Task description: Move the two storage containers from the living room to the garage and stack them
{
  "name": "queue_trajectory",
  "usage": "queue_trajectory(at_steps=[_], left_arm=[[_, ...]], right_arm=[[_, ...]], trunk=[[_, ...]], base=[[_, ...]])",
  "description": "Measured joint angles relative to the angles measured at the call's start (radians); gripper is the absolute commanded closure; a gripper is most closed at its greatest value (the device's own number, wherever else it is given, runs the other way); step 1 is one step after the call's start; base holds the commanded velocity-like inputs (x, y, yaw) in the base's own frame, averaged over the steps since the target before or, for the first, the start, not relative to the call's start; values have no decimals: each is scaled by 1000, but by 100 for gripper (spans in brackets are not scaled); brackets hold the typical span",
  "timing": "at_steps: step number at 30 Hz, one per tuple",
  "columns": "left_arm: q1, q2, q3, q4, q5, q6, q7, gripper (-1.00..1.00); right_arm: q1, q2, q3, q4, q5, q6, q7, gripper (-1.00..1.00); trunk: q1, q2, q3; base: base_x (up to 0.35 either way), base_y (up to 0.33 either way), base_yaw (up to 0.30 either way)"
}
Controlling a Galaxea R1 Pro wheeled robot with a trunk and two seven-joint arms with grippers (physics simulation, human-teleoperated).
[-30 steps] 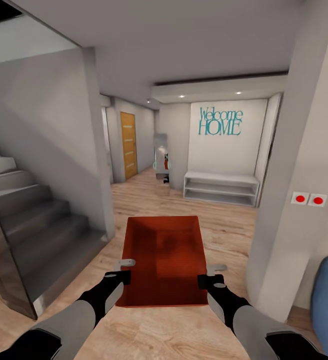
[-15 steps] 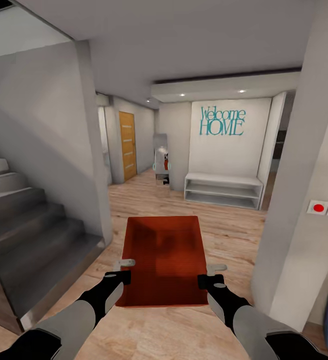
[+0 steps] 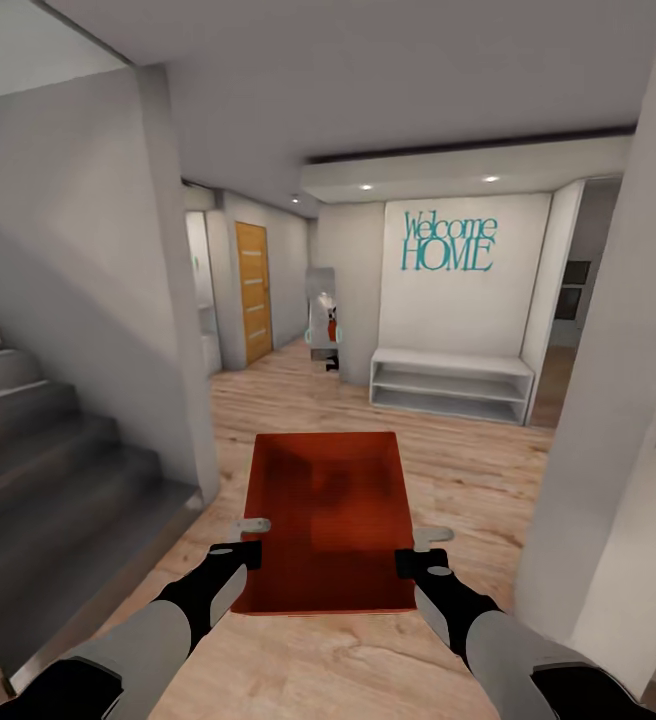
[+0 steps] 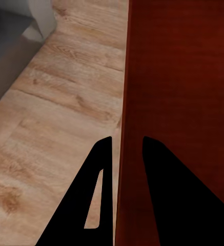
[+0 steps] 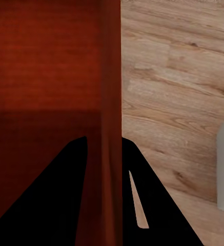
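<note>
Storage container [image 3: 330,520] at 12 o'clock: thin, stiff, probably light. Left gripper [image 3: 249,540] and right gripper [image 3: 416,550] fingers pinch opposite side walls; good hold.

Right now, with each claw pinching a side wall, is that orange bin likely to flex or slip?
The storage container has thin walls, so it may flex. The left claw and right claw each straddle one wall, likely steadying it. It looks empty, so probably light.
</note>
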Motion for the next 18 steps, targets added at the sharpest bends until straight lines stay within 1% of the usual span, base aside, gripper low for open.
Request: queue_trajectory(at_steps=[12,14,18], left_arm=[[0,0,0,0,1,0,0,100],[0,0,-1,0,1,0,1,100],[0,0,-1,0,1,0,0,100]], right_arm=[[0,0,-1,0,1,0,0,100],[0,0,0,0,0,0,0,100],[0,0,0,0,0,0,0,100]], trunk=[[0,0,0],[0,0,0],[0,0,0]], base=[[322,0,-1],[322,0,-102],[322,0,-193]])
